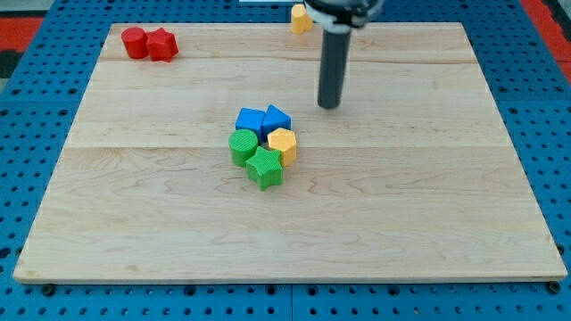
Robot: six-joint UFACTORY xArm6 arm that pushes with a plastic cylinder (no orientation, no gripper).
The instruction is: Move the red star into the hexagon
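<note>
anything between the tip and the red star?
No. In the camera view only bare board lies between my tip and the red star; the central cluster sits below that line.

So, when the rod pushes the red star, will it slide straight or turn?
The red star probably slides easily: it looks rigid and sits flat on smooth wood. Its points may make it turn under an off-centre push. The red block touching it would likely move along. My tip is far away.

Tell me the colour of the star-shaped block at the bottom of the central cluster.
Green. The green star shows clearly in the camera view.
</note>
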